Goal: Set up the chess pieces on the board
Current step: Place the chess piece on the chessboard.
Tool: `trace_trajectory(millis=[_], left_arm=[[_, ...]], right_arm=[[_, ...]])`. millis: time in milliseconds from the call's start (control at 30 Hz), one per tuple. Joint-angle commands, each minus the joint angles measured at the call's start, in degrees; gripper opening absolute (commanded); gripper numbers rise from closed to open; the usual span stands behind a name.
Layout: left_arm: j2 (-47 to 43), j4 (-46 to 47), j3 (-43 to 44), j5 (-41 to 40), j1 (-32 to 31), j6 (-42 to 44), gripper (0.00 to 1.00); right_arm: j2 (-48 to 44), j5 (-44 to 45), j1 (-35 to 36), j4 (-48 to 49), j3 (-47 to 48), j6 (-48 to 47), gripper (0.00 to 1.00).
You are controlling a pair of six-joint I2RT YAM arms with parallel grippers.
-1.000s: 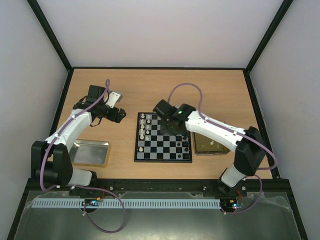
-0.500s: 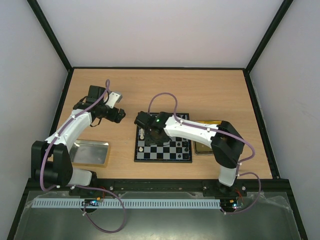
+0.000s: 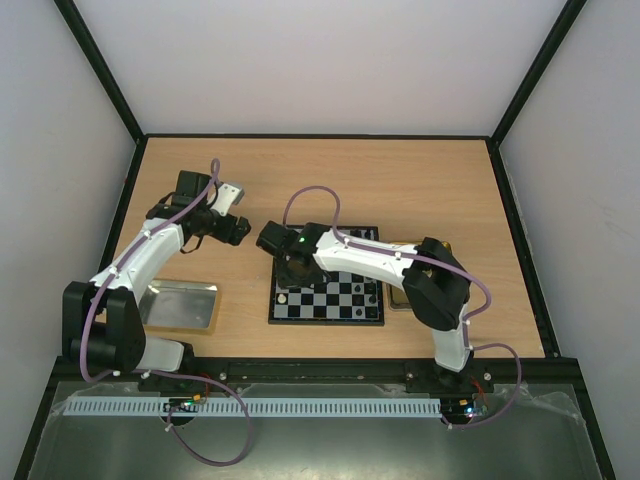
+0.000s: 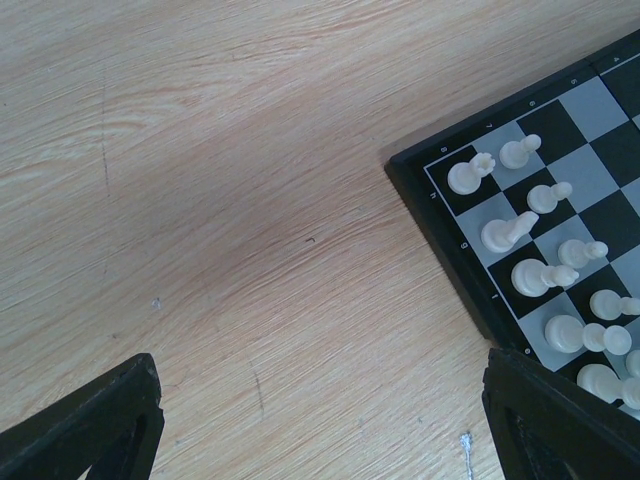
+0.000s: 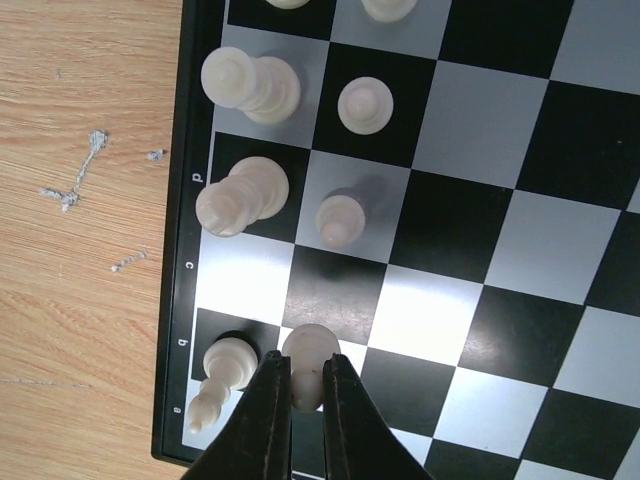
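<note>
The board [image 3: 345, 312] lies mid-table, with white chess pieces [image 3: 284, 297] along its left edge. My right gripper [image 5: 305, 372] is shut and empty above a white pawn [image 5: 309, 350], which stands in the second column near the board's lower left corner [image 5: 172, 440]. Just left of the pawn stands a taller white piece [image 5: 225, 365], and more white pieces [image 5: 240, 195] fill the squares above. My left gripper [image 4: 320, 440] hangs open and empty over bare wood beside the board's border [image 4: 450, 250]. White pieces [image 4: 520, 235] show at its right.
A silver tray [image 3: 182, 305] sits at the near left, beside the left arm's base. The right arm [image 3: 400, 265] stretches across the board and hides much of its upper part and the gold tray behind it. Black frame rails [image 3: 130, 190] bound the table.
My right arm has swung left across the board, from its upper middle to the left columns, staying shut. The left arm has not moved.
</note>
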Motion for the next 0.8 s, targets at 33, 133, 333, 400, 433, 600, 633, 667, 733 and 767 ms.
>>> trace_trajectory(millis=[33, 133, 333, 400, 433, 600, 633, 667, 733, 767], left_arm=[[-0.9, 0.5, -1.0, 0.0, -0.1, -0.1, 0.87], [-0.9, 0.4, -1.1, -0.1, -0.1, 0.0, 0.87], [-1.1, 0.4, -1.1, 0.1, -0.1, 0.0, 0.87], [-1.0, 0.4, -1.1, 0.1, -0.1, 0.0, 0.88], [-1.0, 0.4, -1.1, 0.1, -0.1, 0.1, 0.87], [-1.0, 0.4, -1.1, 0.1, -0.1, 0.1, 0.87], [-1.0, 0.4, -1.1, 0.0, -0.1, 0.1, 0.87], [-1.0, 0.5, -1.1, 0.1, 0.0, 0.1, 0.88], [-1.0, 0.5, -1.1, 0.1, -0.1, 0.1, 0.87], [-1.0, 0.5, -1.1, 0.2, -0.1, 0.1, 0.88]], right_arm=[[1.8, -0.1, 0.5, 0.3, 1.7, -0.5, 0.05], [2.4, -0.2, 0.5, 0.3, 1.9, -0.7, 0.05], [3.5, -0.3, 0.5, 0.5, 2.0, -1.0, 0.05], [3.7, -0.2, 0.5, 0.5, 2.0, -1.1, 0.05], [3.9, -0.1, 0.5, 0.4, 2.1, -1.1, 0.06], [4.1, 0.2, 0.4, 0.2, 1.9, -1.2, 0.06], [4.1, 0.2, 0.4, 0.3, 1.8, -1.2, 0.06], [4.1, 0.2, 0.4, 0.3, 1.7, -1.2, 0.06], [4.1, 0.2, 0.3, 0.3, 1.6, -1.2, 0.07], [4.1, 0.1, 0.4, 0.4, 1.5, -1.1, 0.07]])
